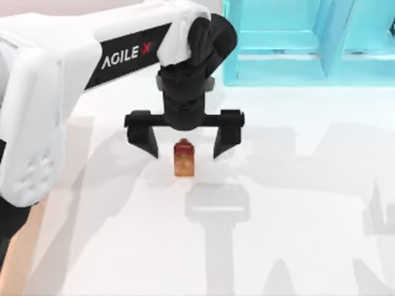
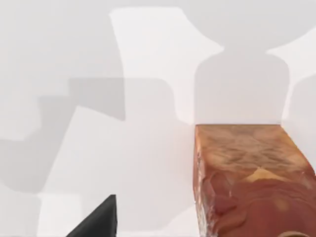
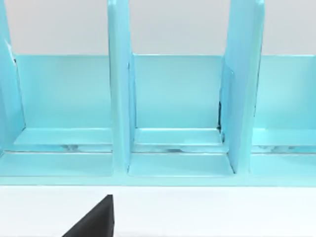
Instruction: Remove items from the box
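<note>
A tiny amber-orange bottle (image 1: pixel 184 160) with a dark red cap rests on the white table, between the two black fingers of my left gripper (image 1: pixel 185 154). The gripper is open, with a gap on each side of the bottle. In the left wrist view the bottle (image 2: pixel 247 177) shows close up as an amber block, beside one dark fingertip (image 2: pixel 98 219). Only the box's edge is in view. One dark fingertip (image 3: pixel 96 222) of my right gripper stands wide to one side, facing the shelf unit, with nothing held.
A teal-blue shelf unit (image 1: pixel 296 43) with upright dividers stands at the table's back right, also seen in the right wrist view (image 3: pixel 173 98). White tabletop (image 1: pixel 296 203) lies around the bottle. The box's tan edge (image 1: pixel 15 253) runs along the lower left.
</note>
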{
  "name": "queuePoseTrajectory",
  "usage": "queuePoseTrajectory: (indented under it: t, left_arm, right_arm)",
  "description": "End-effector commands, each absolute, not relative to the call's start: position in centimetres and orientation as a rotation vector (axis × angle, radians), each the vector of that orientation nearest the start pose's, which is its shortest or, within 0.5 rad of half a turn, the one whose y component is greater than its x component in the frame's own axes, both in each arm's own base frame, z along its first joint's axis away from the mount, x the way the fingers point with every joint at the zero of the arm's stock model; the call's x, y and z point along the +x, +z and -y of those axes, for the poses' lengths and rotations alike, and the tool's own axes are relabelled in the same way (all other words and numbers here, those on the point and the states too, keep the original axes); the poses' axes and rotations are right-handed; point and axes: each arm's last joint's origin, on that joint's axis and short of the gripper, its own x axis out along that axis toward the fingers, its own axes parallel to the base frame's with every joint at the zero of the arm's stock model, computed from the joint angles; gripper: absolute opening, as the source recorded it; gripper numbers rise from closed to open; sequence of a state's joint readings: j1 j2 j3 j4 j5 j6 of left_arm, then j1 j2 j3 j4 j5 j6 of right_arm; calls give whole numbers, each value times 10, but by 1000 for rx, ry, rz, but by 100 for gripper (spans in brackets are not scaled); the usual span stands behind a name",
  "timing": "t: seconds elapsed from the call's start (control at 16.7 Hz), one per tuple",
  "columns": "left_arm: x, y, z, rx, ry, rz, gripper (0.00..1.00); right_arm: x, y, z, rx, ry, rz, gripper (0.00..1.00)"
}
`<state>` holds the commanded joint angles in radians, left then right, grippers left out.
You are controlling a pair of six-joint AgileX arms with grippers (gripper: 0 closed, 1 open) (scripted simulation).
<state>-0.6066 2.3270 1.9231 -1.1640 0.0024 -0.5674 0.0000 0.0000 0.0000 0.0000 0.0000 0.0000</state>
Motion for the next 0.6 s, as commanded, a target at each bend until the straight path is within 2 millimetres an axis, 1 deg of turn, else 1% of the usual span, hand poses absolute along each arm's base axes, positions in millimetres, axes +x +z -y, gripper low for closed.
queuePoseTrajectory:
  t: [0.36, 0.42, 0.6]
  left_arm:
    - [376, 202, 253, 23, -17, -1572, 100]
    - [376, 206, 253, 21, -18, -1569, 100]
    - [376, 207, 253, 21, -18, -1569, 100]
  right_arm:
    - [106, 160, 1, 0, 0, 0, 100]
    - [106, 160, 1, 0, 0, 0, 100]
    - [106, 160, 1, 0, 0, 0, 100]
